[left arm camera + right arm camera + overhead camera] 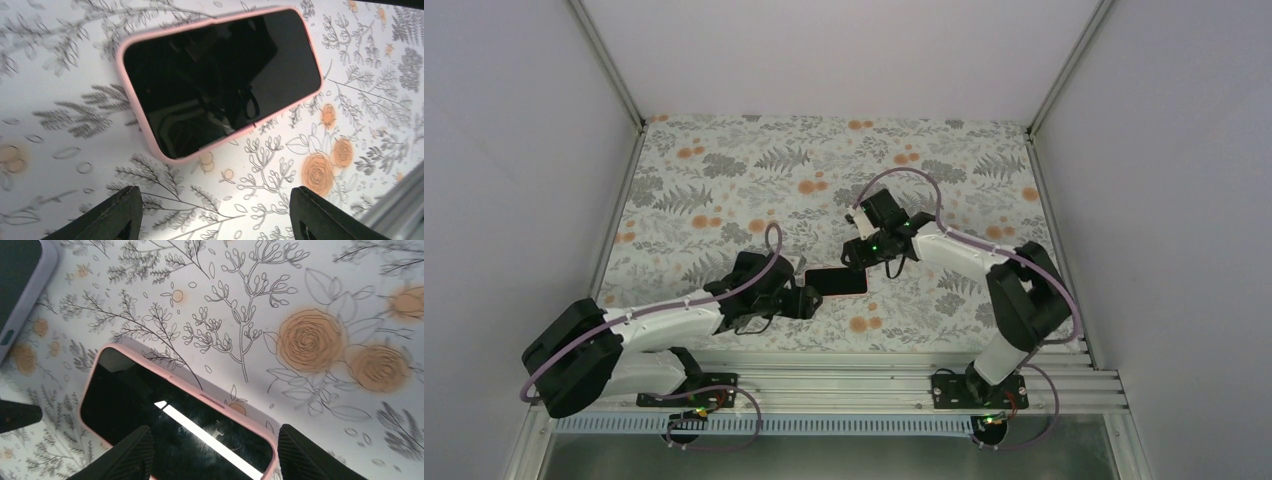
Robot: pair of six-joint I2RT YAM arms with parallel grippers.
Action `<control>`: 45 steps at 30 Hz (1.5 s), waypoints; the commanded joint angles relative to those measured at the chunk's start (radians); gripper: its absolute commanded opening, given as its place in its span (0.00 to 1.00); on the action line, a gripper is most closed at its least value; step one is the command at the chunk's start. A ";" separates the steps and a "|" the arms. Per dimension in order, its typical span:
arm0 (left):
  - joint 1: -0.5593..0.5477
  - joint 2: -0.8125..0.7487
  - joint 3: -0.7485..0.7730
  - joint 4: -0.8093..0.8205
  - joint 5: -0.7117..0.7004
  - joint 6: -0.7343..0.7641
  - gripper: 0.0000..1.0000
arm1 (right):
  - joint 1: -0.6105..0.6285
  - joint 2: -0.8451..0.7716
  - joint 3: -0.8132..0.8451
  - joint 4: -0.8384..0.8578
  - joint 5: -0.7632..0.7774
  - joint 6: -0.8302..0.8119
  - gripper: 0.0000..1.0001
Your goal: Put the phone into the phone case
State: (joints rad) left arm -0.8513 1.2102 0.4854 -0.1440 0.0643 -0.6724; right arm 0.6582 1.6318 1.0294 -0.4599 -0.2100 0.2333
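Observation:
The phone (836,282), black screen up, lies flat on the floral table inside the pink phone case (131,107), whose rim surrounds the screen. In the left wrist view the phone (220,80) lies ahead of my left gripper (216,215), which is open, empty and short of the phone's near corner. In the right wrist view the phone (150,405) and its pink rim (220,407) lie under my right gripper (215,452), which is open with its fingers on either side of the phone's end. In the top view my left gripper (809,300) is at the phone's left end and my right gripper (856,255) at its right end.
Part of my left arm, with a lavender rim (30,285) and a dark face, shows at the top left of the right wrist view. The aluminium rail (874,385) runs along the near table edge. White walls stand at the left, right and back.

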 commanded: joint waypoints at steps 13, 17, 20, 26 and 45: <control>0.005 0.176 -0.083 0.340 0.211 -0.108 0.79 | -0.022 0.160 -0.014 0.084 -0.181 -0.100 0.72; 0.032 0.220 -0.071 0.352 0.216 -0.094 0.79 | -0.022 0.126 -0.076 0.104 -0.221 -0.079 0.72; 0.071 0.235 -0.062 0.344 0.222 -0.075 0.79 | -0.018 0.077 -0.135 0.116 -0.242 -0.056 0.71; 0.133 0.279 0.005 0.287 0.216 -0.004 0.79 | 0.036 -0.035 -0.259 0.182 -0.330 0.009 0.65; 0.239 0.220 0.109 0.178 0.192 0.060 0.81 | 0.017 -0.179 -0.299 0.247 -0.102 0.168 0.63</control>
State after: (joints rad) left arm -0.6605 1.5185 0.5804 0.1192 0.2916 -0.6563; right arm 0.7521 1.5547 0.7090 -0.1703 -0.4416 0.3908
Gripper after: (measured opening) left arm 0.800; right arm 0.612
